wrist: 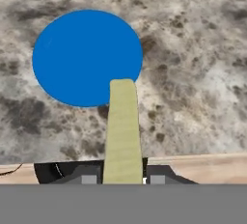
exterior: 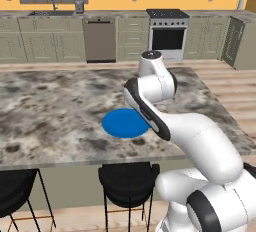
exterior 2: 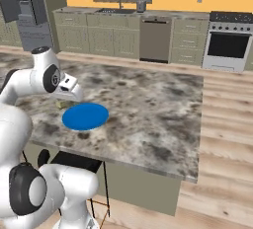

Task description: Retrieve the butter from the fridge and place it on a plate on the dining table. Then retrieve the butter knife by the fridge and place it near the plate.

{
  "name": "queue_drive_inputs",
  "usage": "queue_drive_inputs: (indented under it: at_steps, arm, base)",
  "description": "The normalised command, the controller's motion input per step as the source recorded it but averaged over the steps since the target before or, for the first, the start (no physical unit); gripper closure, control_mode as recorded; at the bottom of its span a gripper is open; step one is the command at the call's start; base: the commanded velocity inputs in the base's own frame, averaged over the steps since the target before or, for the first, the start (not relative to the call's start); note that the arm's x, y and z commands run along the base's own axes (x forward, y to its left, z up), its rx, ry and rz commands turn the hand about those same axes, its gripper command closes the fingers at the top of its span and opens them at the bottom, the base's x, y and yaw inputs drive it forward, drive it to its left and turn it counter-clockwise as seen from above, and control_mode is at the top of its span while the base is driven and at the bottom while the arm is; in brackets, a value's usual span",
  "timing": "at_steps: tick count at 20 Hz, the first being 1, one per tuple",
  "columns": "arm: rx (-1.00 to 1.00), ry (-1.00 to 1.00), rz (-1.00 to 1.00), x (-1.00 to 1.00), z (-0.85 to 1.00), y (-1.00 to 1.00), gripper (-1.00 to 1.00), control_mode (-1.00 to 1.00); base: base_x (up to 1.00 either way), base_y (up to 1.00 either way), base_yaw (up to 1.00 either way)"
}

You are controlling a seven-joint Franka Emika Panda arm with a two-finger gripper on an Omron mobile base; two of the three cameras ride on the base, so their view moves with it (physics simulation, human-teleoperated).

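Observation:
My gripper (wrist: pixel 123 177) is shut on the butter (wrist: pixel 123 130), a pale yellow stick that juts out from between the fingers. In the hand view its far end overlaps the near rim of the blue plate (wrist: pixel 87 56). The plate (exterior: pixel 124 124) lies flat on the marbled dining table (exterior: pixel 50 111), close to the table's near edge. In the right base view the hand (exterior 2: pixel 69 91) hovers just left of the plate (exterior 2: pixel 85 116), and a bit of the butter (exterior 2: pixel 63 104) shows under it. The fridge (exterior 2: pixel 21 6) stands far back on the left. The butter knife is out of view.
Two black stools (exterior: pixel 128 178) (exterior: pixel 12 186) stand under the table's near edge. Beige cabinets, a dishwasher (exterior: pixel 99 40) and a stove (exterior: pixel 168 33) line the far wall. The table top (exterior 2: pixel 158 109) stretches bare to the right of the plate.

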Motion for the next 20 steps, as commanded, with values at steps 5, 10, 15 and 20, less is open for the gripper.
queue_drive_inputs:
  at_steps: [5,10,15,20]
  arm:
    - [0.04,-0.02,0.0,0.35,-0.45,0.0,1.0,-1.0]
    - [0.0,-0.21,0.0,0.38,-0.6,0.0,1.0,-1.0]
    - [0.09,-0.02,-0.05,0.48,-0.4,0.0,1.0,-1.0]
    - [0.12,0.0,-0.1,0.53,-0.41,0.0,1.0,-1.0]
  base:
    - [0.0,0.0,0.0]
    - [0.0,0.0,0.0]
    - [0.0,0.0,0.0]
    - [0.0,0.0,0.0]
